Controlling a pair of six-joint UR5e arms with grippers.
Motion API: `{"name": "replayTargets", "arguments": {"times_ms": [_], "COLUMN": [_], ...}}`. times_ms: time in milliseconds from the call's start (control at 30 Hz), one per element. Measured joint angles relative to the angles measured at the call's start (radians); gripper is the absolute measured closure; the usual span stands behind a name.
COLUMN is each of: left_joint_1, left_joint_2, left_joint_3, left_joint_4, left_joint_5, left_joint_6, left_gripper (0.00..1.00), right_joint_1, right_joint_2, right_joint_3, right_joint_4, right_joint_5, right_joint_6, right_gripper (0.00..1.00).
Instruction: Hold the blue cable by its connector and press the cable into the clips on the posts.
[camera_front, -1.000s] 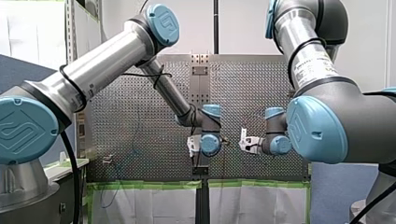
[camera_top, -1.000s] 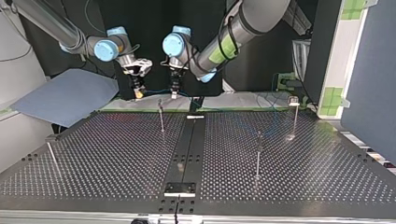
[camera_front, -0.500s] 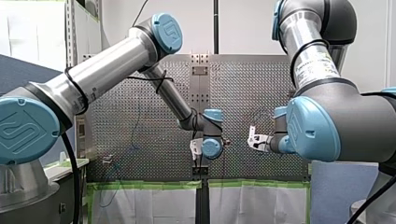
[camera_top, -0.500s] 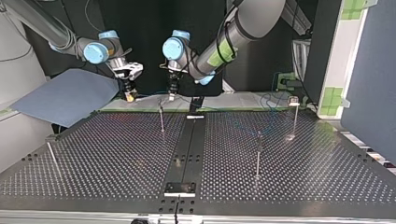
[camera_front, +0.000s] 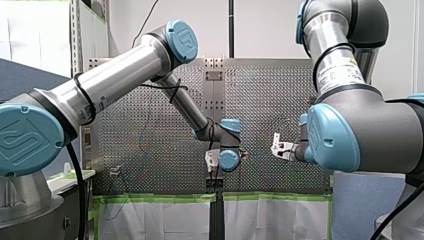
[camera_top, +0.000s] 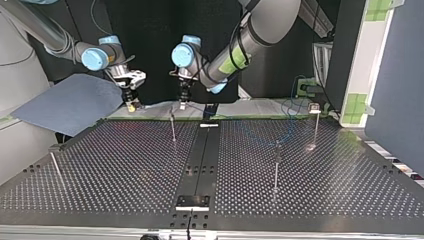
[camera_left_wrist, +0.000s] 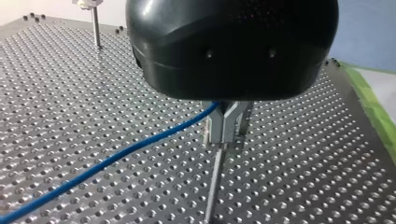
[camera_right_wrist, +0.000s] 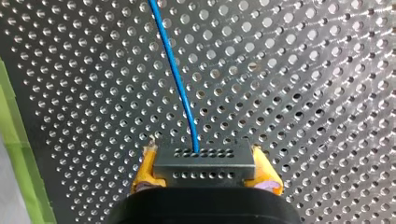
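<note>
Top view's left: my right jaws, yellow-padded, clamped the boxy grey connector. The thin, glossy blue cable led off over the perforated metal tabletop. Centre: my left jaws, metal, pinched the cable just above a slim steel post. Risk: an off-line press could slide the cable off or bend the post.
</note>
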Motion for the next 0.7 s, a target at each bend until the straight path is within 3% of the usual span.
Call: {"name": "replayTargets", "arguments": {"times_ms": [267, 467, 700], "left_joint_1": [0.01, 0.012, 0.024], "left_joint_2": [-0.01, -0.048, -0.055], "left_joint_3": [0.028, 0.055, 0.059], "left_joint_4": [-0.003, -0.021, -0.021], "left_joint_5": [0.022, 0.027, 0.035], "left_joint_6": [-0.004, -0.005, -0.007], "left_gripper": [1.0, 1.0, 1.0], "right_joint_1": [-0.01, -0.014, -0.014], "right_joint_2": [0.023, 0.04, 0.042], "right_joint_3": [-0.027, -0.051, -0.058], "right_joint_4": [0.005, 0.041, 0.044], "right_joint_5": [-0.003, -0.004, -0.005], "right_joint_6": [0.0, -0.024, -0.03], "right_gripper": [1.0, 1.0, 1.0]}}
